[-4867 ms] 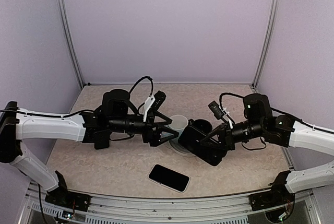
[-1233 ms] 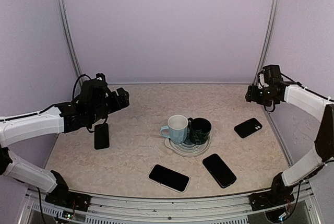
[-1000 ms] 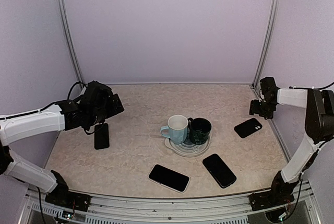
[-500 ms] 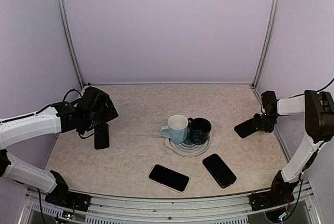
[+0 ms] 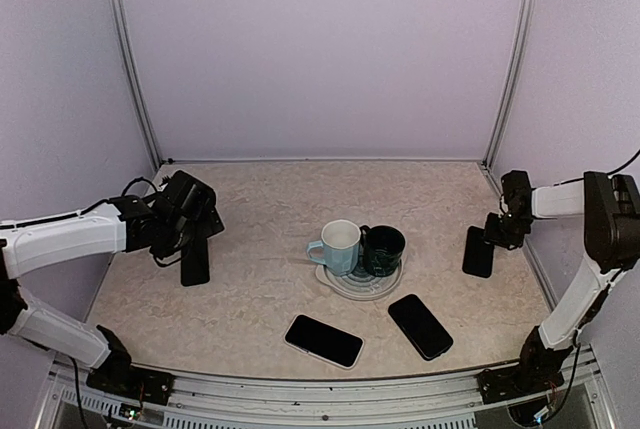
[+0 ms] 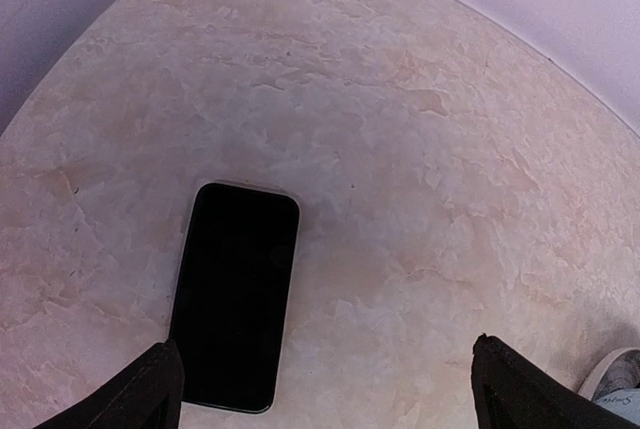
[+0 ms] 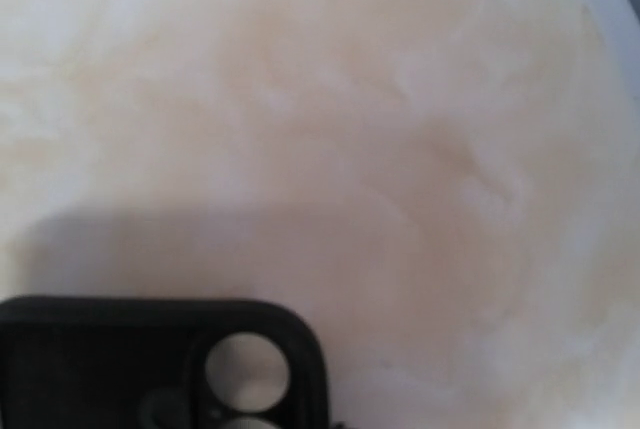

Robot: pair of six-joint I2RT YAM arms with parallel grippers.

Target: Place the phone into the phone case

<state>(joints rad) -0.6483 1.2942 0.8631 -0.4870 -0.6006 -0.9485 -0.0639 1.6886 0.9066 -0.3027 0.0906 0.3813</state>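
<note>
The left arm (image 5: pixel 80 239) stretches low at 9 o'clock, left fingers (image 6: pixel 150 394) spread above the phone (image 6: pixel 235 309), while the right arm (image 5: pixel 560 194) bends at 3 o'clock beside the phone case (image 5: pixel 478 251), right fingers shut.

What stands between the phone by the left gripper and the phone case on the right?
The top view shows a pale mug and a dark mug on a round coaster between the phone and the phone case.

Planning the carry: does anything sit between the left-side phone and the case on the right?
Yes. The white mug and black mug on their coaster stand mid-table, right on the straight line from phone to phone case.
</note>
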